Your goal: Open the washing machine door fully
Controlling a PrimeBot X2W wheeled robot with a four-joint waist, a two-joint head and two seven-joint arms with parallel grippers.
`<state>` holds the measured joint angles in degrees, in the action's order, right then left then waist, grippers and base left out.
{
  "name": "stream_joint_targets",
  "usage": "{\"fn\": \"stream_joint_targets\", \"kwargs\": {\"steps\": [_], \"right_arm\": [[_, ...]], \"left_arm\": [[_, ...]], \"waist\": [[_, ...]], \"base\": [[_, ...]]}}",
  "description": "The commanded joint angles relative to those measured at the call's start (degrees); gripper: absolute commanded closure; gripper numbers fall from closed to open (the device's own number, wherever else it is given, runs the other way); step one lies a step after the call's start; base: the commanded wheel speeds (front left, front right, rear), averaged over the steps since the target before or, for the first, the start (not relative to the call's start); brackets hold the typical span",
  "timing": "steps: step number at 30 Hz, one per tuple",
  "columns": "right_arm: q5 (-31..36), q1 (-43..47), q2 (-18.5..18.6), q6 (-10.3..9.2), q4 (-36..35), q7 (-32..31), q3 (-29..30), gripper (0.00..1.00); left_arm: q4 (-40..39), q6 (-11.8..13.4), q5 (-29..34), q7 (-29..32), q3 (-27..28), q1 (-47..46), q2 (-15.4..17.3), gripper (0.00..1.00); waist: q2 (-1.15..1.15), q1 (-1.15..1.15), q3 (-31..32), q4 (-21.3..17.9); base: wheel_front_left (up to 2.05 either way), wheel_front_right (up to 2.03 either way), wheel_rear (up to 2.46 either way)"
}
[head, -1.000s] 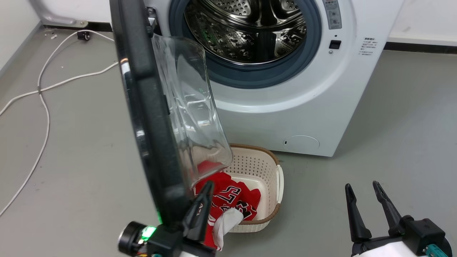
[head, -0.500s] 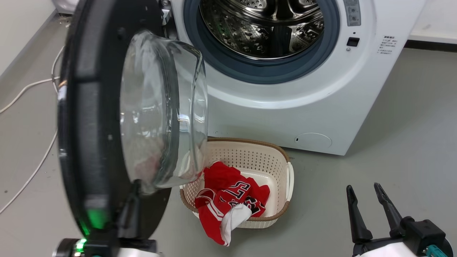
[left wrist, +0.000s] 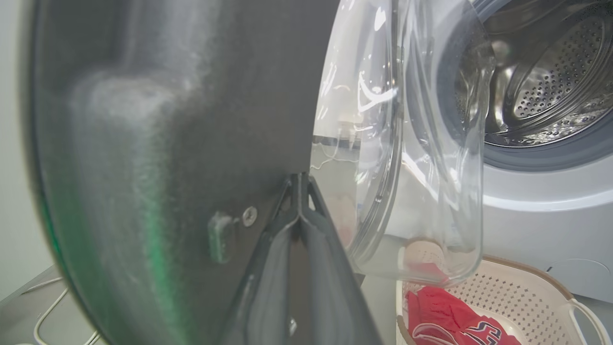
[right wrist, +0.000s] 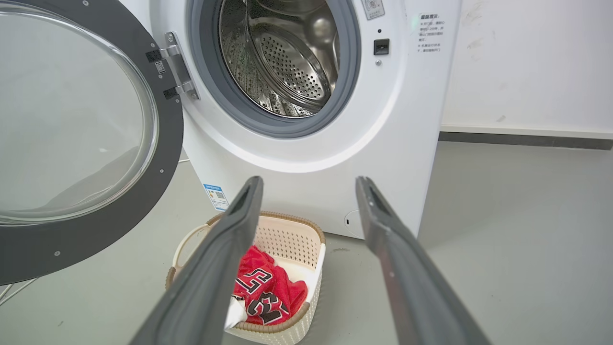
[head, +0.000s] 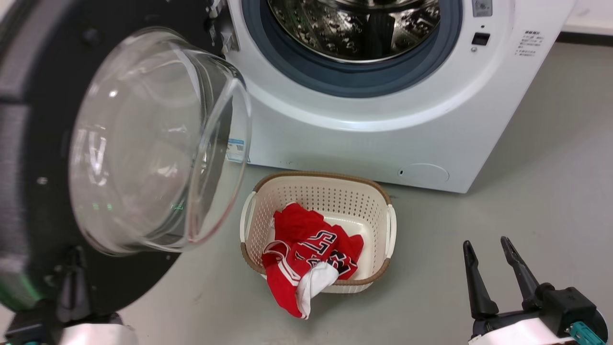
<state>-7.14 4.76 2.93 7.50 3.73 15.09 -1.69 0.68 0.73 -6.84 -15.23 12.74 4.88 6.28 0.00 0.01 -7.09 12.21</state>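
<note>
The washing machine door (head: 28,143) stands swung wide to the left of the white washing machine (head: 383,134), its clear glass bowl (head: 143,143) facing right. The metal hinge (right wrist: 175,67) holds it beside the open steel drum (head: 354,24). My left gripper (head: 74,261) is at the door's lower edge. In the left wrist view that gripper (left wrist: 299,179) is shut, its tips resting against the black inner face of the door (left wrist: 143,143). My right gripper (head: 493,249) hangs open at the lower right, well clear of the machine, with nothing between its fingers (right wrist: 239,225).
A cream perforated basket (head: 378,201) with a red jersey (head: 306,244) sits on the grey floor just in front of the machine, to the right of the door's glass bowl. A white cable (left wrist: 48,316) lies on the floor left of the door. A white wall (right wrist: 527,62) stands right of the machine.
The door has swung much further open to the left, from edge-on to wide open, with my shut left gripper moving along with it. The head camera has shifted. My right gripper stays put.
</note>
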Motion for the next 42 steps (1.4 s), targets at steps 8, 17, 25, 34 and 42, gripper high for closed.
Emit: {"fn": "stream_joint_targets", "kwargs": {"steps": [8, 17, 25, 34, 42], "right_arm": [[1.0, -1.6, -0.1, -0.02, -0.5, 0.1, 0.2, 0.00], [1.7, -2.9, -0.1, -0.02, -0.1, 0.1, -0.3, 0.00], [2.3, -3.8, -0.1, -0.02, -0.7, 0.1, 0.1, 0.00], [3.0, -4.7, -0.1, -0.02, -0.9, 0.1, 0.4, 0.00], [3.2, -4.7, -0.1, -0.02, -0.5, 0.1, 0.1, 0.00]], "left_arm": [[3.9, -1.0, -0.4, 0.1, 9.1, -4.5, 0.6, 1.00], [9.8, -3.7, 1.1, 0.1, 16.1, -10.8, 3.7, 1.00], [14.5, -4.4, 2.1, 0.1, 18.8, -14.6, 5.7, 1.00], [20.9, -4.5, 1.2, 0.1, 23.7, -18.9, 8.8, 1.00], [24.0, -5.2, 2.3, 0.1, 25.2, -21.0, 9.9, 1.00]], "waist": [[0.00, -0.01, -2.8, 0.0], [0.00, -0.01, -4.2, -0.3], [0.00, -0.01, -5.8, -1.0], [0.00, -0.01, -7.2, -2.1], [0.00, -0.01, -7.1, -2.5]], "base": [[0.00, 0.00, 0.00], [0.00, 0.00, 0.00], [0.00, 0.00, 0.00], [0.00, 0.00, 0.00], [0.00, 0.00, 0.00]]}}
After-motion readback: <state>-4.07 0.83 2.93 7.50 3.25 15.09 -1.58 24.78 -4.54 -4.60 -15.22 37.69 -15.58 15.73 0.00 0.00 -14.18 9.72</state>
